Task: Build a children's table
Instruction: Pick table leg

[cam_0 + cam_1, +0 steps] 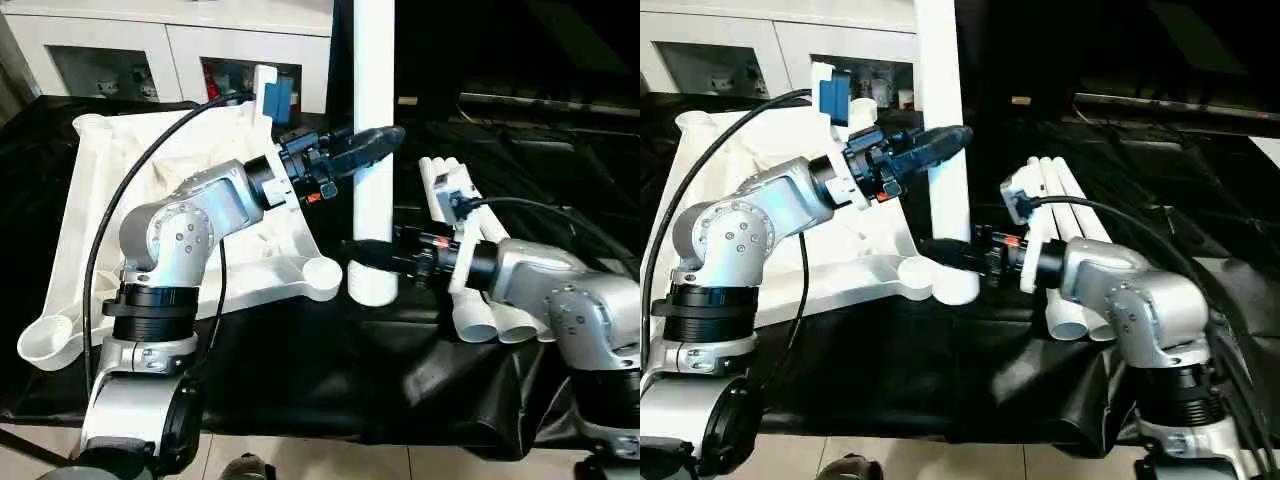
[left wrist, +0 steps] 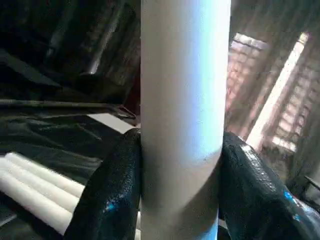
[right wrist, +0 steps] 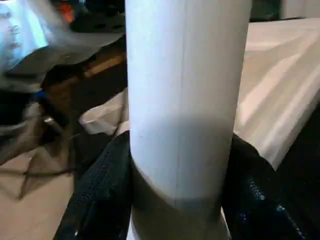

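Note:
The white tabletop (image 1: 90, 190) of the children's table lies underside up on the black-covered work table, its round corner socket (image 1: 325, 275) nearest to me. One white leg (image 1: 373, 60) is held in the air just right of that socket, its foot (image 1: 372, 288) well above the black cloth. My left gripper (image 1: 385, 138) is shut on the leg partway up, a black finger (image 2: 110, 190) pressed to each side. My right gripper (image 1: 362, 250) is shut on the same leg low down, with its fingers (image 3: 100, 200) hugging the tube (image 3: 185, 100).
Three spare white legs (image 1: 1065, 190) lie side by side on the cloth under my right forearm. A white cabinet with glass doors (image 1: 170, 40) stands behind the work table. The table's front edge (image 1: 330, 425) runs close below both arms.

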Robot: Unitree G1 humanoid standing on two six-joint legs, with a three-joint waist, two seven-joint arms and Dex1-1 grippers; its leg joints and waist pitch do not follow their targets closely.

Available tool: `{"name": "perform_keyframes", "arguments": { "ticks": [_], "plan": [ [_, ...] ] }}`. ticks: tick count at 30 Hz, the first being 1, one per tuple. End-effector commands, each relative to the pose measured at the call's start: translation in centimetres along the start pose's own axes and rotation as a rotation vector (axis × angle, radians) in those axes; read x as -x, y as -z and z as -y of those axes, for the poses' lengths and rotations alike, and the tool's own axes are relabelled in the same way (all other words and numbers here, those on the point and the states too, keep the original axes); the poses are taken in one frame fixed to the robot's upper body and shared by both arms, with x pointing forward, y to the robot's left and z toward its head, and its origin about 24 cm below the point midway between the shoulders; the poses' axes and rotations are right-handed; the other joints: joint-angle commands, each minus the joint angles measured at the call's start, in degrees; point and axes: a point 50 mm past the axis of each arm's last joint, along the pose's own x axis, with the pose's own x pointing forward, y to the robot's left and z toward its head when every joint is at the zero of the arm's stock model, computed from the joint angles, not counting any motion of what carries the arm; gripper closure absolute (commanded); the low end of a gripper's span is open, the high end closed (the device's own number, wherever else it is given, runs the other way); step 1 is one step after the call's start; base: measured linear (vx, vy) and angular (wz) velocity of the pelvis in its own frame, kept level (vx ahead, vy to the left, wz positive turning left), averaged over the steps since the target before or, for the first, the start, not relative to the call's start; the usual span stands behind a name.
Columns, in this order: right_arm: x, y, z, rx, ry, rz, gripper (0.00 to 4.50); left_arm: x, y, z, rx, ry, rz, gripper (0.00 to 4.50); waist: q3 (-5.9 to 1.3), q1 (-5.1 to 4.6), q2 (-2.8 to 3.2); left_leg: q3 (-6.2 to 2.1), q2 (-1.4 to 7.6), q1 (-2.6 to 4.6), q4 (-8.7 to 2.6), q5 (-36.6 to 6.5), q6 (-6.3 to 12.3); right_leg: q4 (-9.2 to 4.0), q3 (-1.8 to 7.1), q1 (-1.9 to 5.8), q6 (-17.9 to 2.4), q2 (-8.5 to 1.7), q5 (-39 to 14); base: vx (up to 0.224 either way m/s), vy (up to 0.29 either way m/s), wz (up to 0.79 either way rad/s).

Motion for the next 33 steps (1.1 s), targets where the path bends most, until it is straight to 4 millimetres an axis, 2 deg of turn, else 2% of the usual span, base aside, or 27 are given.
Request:
{"name": "perform_keyframes", "arguments": {
  "ticks": [1,3,4,5,7,8,9,12,13,16,19,21,24,29,31,33],
  "plan": [
    [-0.3,-0.3,0.9,0.049,0.108,-0.005,2.59,-0.6,0.0,-0.5,-0.017,-0.094,-0.017,1.86,-4.22,-0.26,-0.37,-1.01,2.89,2.03,-3.61,-7.8,-1.64,-4.42,2.22,1.91,-12.2,-3.99,-3.1,0.000,0.000,0.00],
    [-0.7,-0.2,1.2,0.073,0.157,-0.011,2.59,-0.8,0.2,-0.6,-0.067,-0.142,-0.031,1.61,-4.21,-0.23,-0.42,-1.11,2.94,1.92,-3.78,-8.0,-2.24,-4.50,2.28,2.15,-11.3,-4.02,-3.8,0.000,0.000,0.00],
    [-1.1,-0.2,1.4,0.087,0.199,-0.006,2.59,-1.1,0.4,-0.9,-0.114,-0.227,-0.039,1.52,-4.28,-0.20,-0.24,-1.17,2.92,1.92,-3.79,-8.0,-2.38,-4.47,2.27,2.18,-10.7,-4.00,-3.7,0.000,0.000,0.00],
    [-1.2,-0.2,1.5,0.088,0.211,-0.003,2.59,-1.2,0.5,-1.1,-0.129,-0.258,-0.039,1.52,-4.22,-0.47,-0.38,-1.24,2.96,1.84,-3.91,-8.4,-2.61,-4.52,2.28,2.19,-10.1,-3.87,-3.4,0.000,0.000,0.00],
    [-1.6,-0.2,1.7,0.088,0.252,0.004,2.59,-1.6,0.7,-1.3,-0.131,-0.326,-0.021,1.35,-4.41,-0.36,-0.41,-1.22,2.85,1.83,-3.70,-7.1,-2.35,-4.31,2.27,2.33,-10.3,-3.93,-0.9,0.000,0.000,0.00],
    [-2.1,0.0,2.0,0.100,0.292,-0.007,2.59,-2.0,0.7,-1.3,-0.120,-0.362,0.003,1.35,-4.46,-0.34,-0.16,-1.20,2.83,1.83,-3.65,-6.8,-2.15,-4.20,2.27,2.35,-10.5,-3.94,-0.2,0.000,0.000,0.00],
    [-2.3,0.0,2.0,0.105,0.303,-0.011,2.59,-2.1,0.7,-1.3,-0.117,-0.373,0.011,1.33,-4.40,-0.49,-0.39,-1.18,2.76,1.70,-3.61,-6.3,-1.97,-4.23,2.24,2.36,-10.7,-3.78,0.9,0.000,0.000,0.00],
    [-2.8,0.0,2.1,0.098,0.332,-0.005,2.59,-2.3,0.6,-1.7,-0.133,-0.447,0.025,1.33,-4.47,-0.45,-0.32,-1.18,2.68,1.79,-3.55,-6.6,-1.43,-4.25,2.25,2.42,-10.8,-3.78,1.0,0.000,0.000,0.00],
    [-2.9,0.0,2.1,0.102,0.337,-0.004,2.59,-2.4,0.6,-1.9,-0.135,-0.474,0.035,1.61,-4.42,-0.50,-0.37,-1.13,2.67,1.76,-3.56,-6.7,-1.38,-4.34,2.29,2.40,-10.6,-3.74,0.8,0.000,0.000,0.00],
    [-3.3,0.0,2.0,0.106,0.338,-0.002,2.59,-2.6,0.6,-1.9,-0.104,-0.480,0.063,1.72,-4.38,-0.51,-0.30,-1.17,2.71,1.79,-3.63,-7.0,-1.60,-4.38,2.25,2.36,-10.5,-3.74,0.4,0.000,0.000,0.00],
    [-3.5,0.0,1.9,0.108,0.341,0.001,2.59,-2.9,0.8,-1.7,-0.081,-0.463,0.067,2.10,-4.43,-0.48,-0.19,-1.22,2.81,1.87,-3.62,-7.1,-1.45,-4.25,2.25,2.34,-10.8,-3.75,1.2,0.000,0.000,0.00],
    [-3.6,0.0,2.0,0.113,0.344,-0.003,2.59,-3.1,1.0,-1.3,-0.068,-0.431,0.061,2.15,-4.41,-0.50,-0.18,-1.19,2.78,1.87,-3.62,-7.2,-1.48,-4.25,2.25,2.34,-11.0,-3.78,1.2,0.000,0.000,0.00],
    [-3.6,0.0,2.0,0.117,0.348,-0.005,2.59,-3.2,1.1,-1.1,-0.057,-0.414,0.067,2.50,-4.37,-0.56,-0.09,-1.22,2.82,1.90,-3.69,-7.8,-1.65,-4.34,2.25,2.34,-11.0,-3.79,0.7,0.000,0.000,0.00],
    [-3.6,-0.1,2.0,0.146,0.360,-0.014,2.59,-3.1,0.9,-1.2,-0.056,-0.415,0.078,2.60,-4.41,-0.61,-0.12,-1.21,2.79,1.91,-3.64,-7.6,-1.66,-4.28,2.28,2.38,-10.8,-3.72,1.5,0.000,0.000,0.00],
    [-3.5,-0.2,2.0,0.143,0.352,0.002,2.03,-3.0,0.8,-1.2,-0.066,-0.399,0.078,2.62,-4.39,-0.61,-0.12,-1.21,2.80,1.90,-3.65,-7.6,-1.62,-4.30,2.28,2.38,-10.8,-3.76,1.5,0.000,0.000,0.00],
    [-3.4,-0.4,2.0,0.123,0.330,0.018,1.87,-2.9,0.7,-1.1,-0.076,-0.380,0.073,2.63,-4.37,-0.66,-0.18,-1.19,2.80,1.90,-3.68,-7.9,-1.59,-4.33,2.30,2.37,-10.8,-3.76,1.0,0.000,0.000,0.00]
  ]
}}
